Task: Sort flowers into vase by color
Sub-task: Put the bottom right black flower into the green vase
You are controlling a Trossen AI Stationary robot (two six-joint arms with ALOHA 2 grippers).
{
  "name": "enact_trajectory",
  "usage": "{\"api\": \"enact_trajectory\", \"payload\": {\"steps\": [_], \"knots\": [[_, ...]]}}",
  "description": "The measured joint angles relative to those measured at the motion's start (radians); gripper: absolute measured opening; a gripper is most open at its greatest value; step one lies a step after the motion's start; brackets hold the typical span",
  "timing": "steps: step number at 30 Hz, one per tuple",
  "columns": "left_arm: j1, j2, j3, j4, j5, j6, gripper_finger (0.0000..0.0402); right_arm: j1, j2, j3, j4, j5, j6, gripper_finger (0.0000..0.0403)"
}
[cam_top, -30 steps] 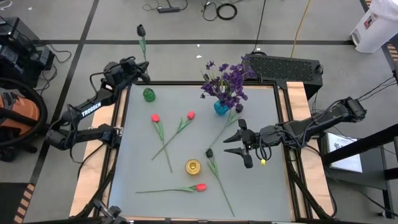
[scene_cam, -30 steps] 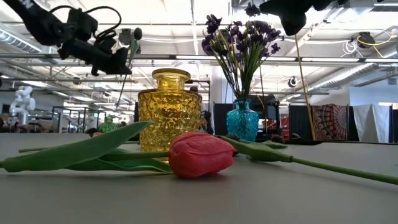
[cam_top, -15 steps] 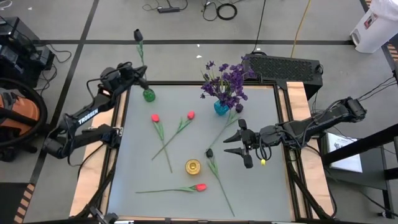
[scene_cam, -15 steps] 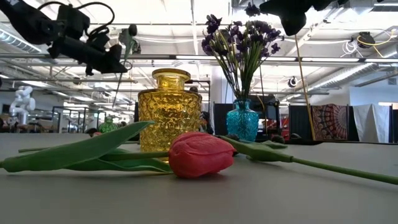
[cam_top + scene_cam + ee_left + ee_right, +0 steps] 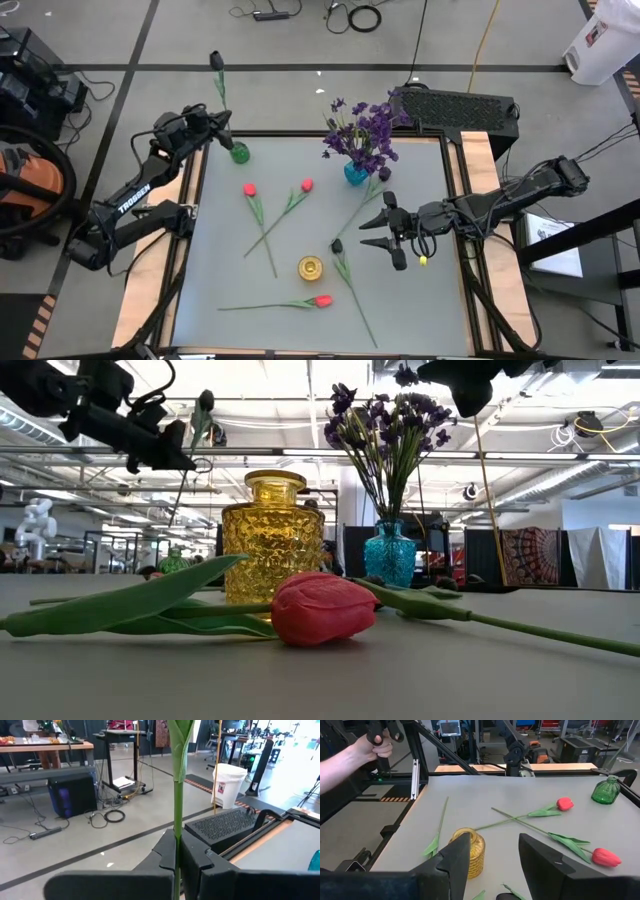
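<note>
In the high view the left gripper (image 5: 212,122) sits at the upper left of the frame, over the far left corner of the table (image 5: 420,300), just beside the small green vase (image 5: 239,153). Its fingers are clamped together on the green stem of a dark tulip (image 5: 216,61), whose near-black bud points up past the table edge over the floor. The left wrist view shows that stem (image 5: 177,805) running straight up from between the closed fingers (image 5: 167,852), with a leaf wrapped round it near the top of the frame. In the low view the same flower (image 5: 204,402) stands tilted in the upper left, above the green vase far behind.

The right gripper (image 5: 385,232) hangs over the right middle of the table, its two fingers (image 5: 457,855) standing apart with nothing between them. Just to its left in the high view lies another dark tulip (image 5: 338,246), with its stem running toward the lower right.

The purple flowers (image 5: 362,130) stand in the blue vase (image 5: 355,174) at the upper middle of the table. Two red tulips (image 5: 249,189) (image 5: 307,185) lie in the middle left with their stems crossing, and a third red tulip (image 5: 321,300) lies near the lower middle, below the yellow jar (image 5: 310,267). In the low view that tulip (image 5: 322,608) fills the foreground, in front of the yellow jar.

In the right wrist view a person's hand (image 5: 370,745) grips a dark handle in the upper left, beyond the table.
</note>
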Motion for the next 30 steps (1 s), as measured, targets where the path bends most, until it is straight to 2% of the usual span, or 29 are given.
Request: {"api": "enact_trajectory", "payload": {"steps": [9,21,30], "knots": [[0.000,-0.012,0.000,-0.045,-0.001,0.023,0.0006,0.000,0.000,0.000,0.000,0.000,0.000,0.0160],[0.000,-0.011,-0.003,0.010,-0.022,0.019,0.0006,0.000,0.000,0.000,0.000,0.000,0.000,0.0160],[0.000,-0.011,-0.176,0.258,-0.031,-0.039,0.0006,0.000,0.000,0.000,0.000,0.000,0.000,0.0160]]}}
